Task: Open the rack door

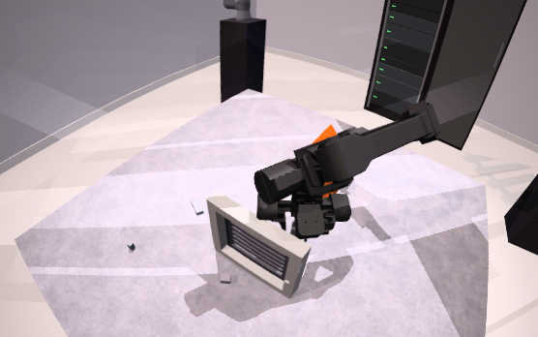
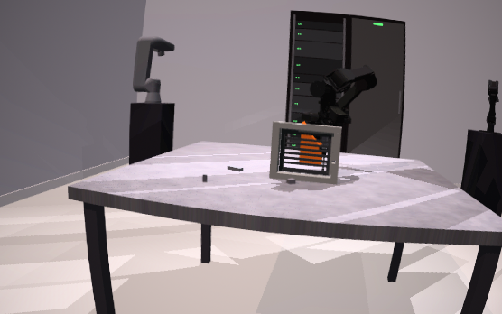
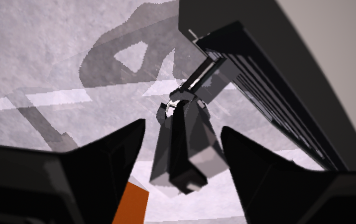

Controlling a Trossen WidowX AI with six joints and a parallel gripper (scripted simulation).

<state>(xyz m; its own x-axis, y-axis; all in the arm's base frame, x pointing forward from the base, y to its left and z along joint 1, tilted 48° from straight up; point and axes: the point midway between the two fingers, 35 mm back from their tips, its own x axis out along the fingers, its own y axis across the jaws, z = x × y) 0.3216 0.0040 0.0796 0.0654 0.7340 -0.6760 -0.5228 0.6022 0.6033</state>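
Observation:
The rack frame stands upright on the table. The slatted door shows within it and looks shut or nearly so; its exact angle I cannot tell. The dark upright handle stands out on the arm's side, seen almost end-on in the wrist view. My gripper is open around the handle, one finger to each side, with a visible gap on both sides. In the top and exterior views the fingers and handle are hidden. How far the handle is turned is unclear.
An orange part lies behind and beside the gripper. A flat piece, a small dark piece and a small block lie on the table near the frame.

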